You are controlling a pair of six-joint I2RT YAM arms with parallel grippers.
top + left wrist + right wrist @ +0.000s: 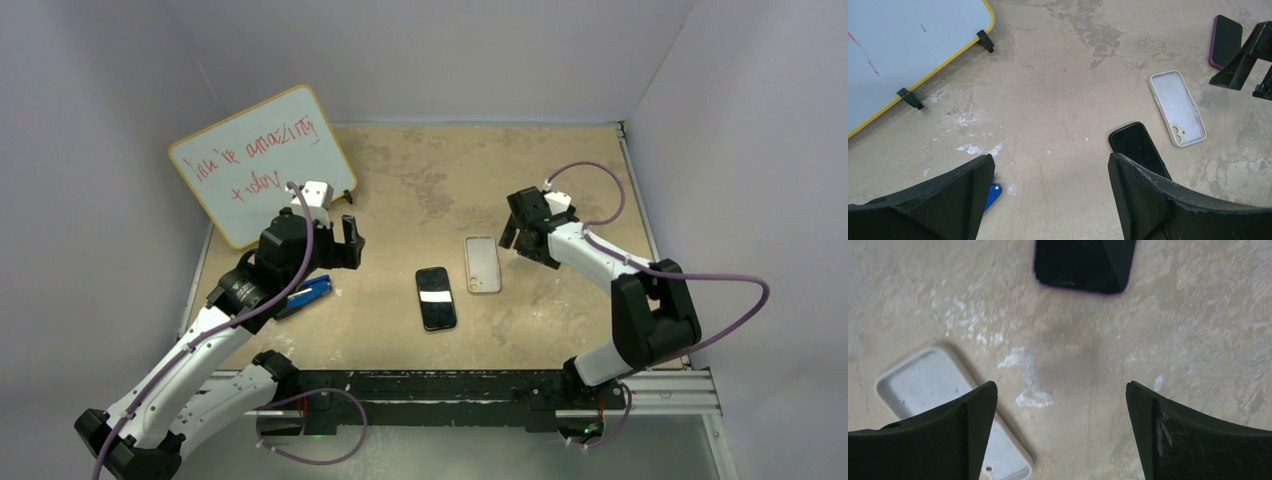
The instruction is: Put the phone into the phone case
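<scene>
- Top external view, far left: whiteboard [262, 160] propped at the table [420, 170] edge, out of play.
- Left gripper [345, 248] hangs over bare table, jaws wide apart, nothing between them. A blue tool [305, 293] lies just beside it, on the near side.
- Phone [436, 298] lies flat at centre, screen up, not yet in the case.
- Case [482, 264] lies just right of the phone, not touching it, open side up and empty. The left wrist view shows its camera cutout at the near end.
- Right gripper [522, 230] sits just right of the case's far end, jaws apart, empty.
- Second phone [1083, 262], dark with a purple edge, lies ahead of the right gripper in its wrist view. From above it is hidden under that gripper.
- Risk: two phones, so the right arm may take the wrong one.
- Risk: a flat phone gives little edge to pinch. It could skid on the table or slip out tilted.
- Risk: the loose case will likely slide when pressed unless the other arm pins it.
- Risk: phone turned the wrong way against the cutout, so the corners fail to seat.
</scene>
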